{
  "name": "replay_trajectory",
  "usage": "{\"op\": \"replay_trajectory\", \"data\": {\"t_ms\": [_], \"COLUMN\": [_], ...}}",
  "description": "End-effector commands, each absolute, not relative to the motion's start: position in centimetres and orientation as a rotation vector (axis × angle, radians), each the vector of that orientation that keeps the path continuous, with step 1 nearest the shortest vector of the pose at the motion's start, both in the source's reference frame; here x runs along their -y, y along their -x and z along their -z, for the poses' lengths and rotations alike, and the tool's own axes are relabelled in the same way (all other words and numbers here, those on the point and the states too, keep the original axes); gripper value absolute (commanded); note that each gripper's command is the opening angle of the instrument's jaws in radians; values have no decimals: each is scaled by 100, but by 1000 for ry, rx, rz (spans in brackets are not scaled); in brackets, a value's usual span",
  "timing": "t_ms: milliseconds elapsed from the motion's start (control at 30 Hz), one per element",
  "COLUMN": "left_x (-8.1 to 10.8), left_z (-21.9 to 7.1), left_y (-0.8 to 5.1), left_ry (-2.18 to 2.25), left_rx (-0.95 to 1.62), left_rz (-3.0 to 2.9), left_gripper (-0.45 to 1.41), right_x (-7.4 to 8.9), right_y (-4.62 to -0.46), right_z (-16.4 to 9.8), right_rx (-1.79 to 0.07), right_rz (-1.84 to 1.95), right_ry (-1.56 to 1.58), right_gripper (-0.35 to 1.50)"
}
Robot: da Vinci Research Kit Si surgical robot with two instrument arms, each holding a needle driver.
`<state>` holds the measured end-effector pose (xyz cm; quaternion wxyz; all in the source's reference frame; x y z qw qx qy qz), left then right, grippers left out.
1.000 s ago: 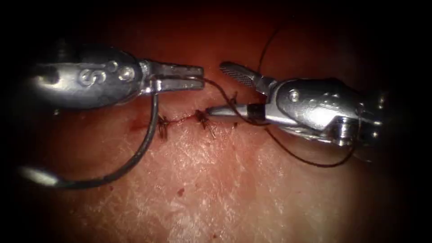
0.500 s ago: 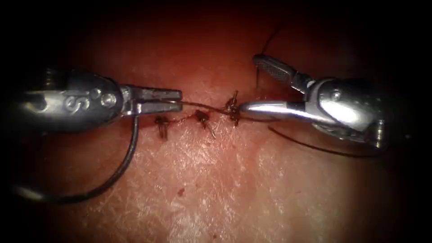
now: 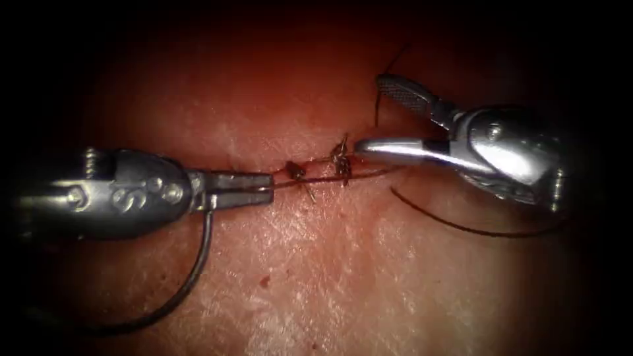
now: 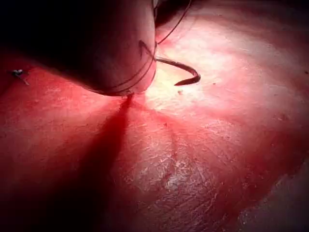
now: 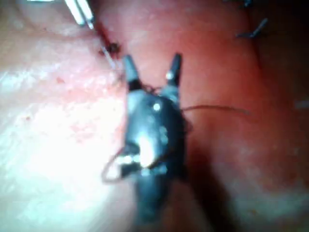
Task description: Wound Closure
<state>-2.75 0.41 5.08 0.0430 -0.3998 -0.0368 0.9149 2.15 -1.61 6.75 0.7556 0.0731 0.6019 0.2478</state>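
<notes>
From where I stand this is winding the thread around the open right gripper to form a knot at the 3 o'clock end of the short horizontal cut (image 3: 283,173) in the pale, red-stained pork-belly tissue (image 3: 316,277). Over the last second the left gripper (image 3: 264,188) has moved toward 6 o'clock, and the thin dark thread (image 3: 316,180) now runs straight and taut from its tips past the small dark knot (image 3: 341,158).

The left tool lies nearly level, coming in from 9 o'clock and pointing at 3 o'clock. Its jaws are pressed together on the dark curved steel needle (image 3: 191,283), gripped close to its thread end. The rest of the curve hangs out toward 7 o'clock, clear of the tissue and not in it (the left wrist view shows its point free above the surface).

The right gripper (image 3: 370,113) comes in from 3 o'clock and stands spread wide, holding nothing. Its upper jaw angles up toward 10 o'clock, and its lower jaw lies flat with its tip just beside the knot. A slack loop of thread (image 3: 461,229) lies on the tissue at 5 o'clock from it.

In my judgement the next move calls for carrying the thread on around the right gripper's jaws. It also needs care that the dangling needle does not catch the older stitch (image 3: 295,171) under the taut strand.
</notes>
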Motion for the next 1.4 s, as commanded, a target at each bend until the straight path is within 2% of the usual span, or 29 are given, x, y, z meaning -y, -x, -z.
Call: {"op": "replay_trajectory", "data": {"t_ms": [33,233,333,367,533,733,1133,1400], "left_x": [-49,-80,-109,-123,-144,-145,-111,-61], "left_z": [-521,-549,-589,-601,-594,-572,-617,-616], "left_y": [271,245,238,238,239,249,306,302], "left_ry": [1203,1161,1137,1131,1149,1143,1086,1066], "left_rx": [100,95,86,83,78,68,35,83], "left_rz": [-2799,-2774,-2749,-2744,-2704,-2683,-2759,-2817], "left_gripper": [-45,-45,-45,-45,-45,-45,-45,-45], "right_x": [169,179,188,196,207,199,192,174], "right_y": [-213,-211,-223,-229,-245,-230,-236,-234], "right_z": [-676,-671,-667,-667,-680,-685,-653,-640], "right_rx": [-1359,-1438,-1494,-1522,-1474,-1453,-1482,-1502], "right_rz": [-494,-441,-373,-337,-314,-333,-360,-405], "right_ry": [-219,-308,-371,-409,-427,-416,-431,-377], "right_gripper": [106,106,106,101,96,96,96,94]}}
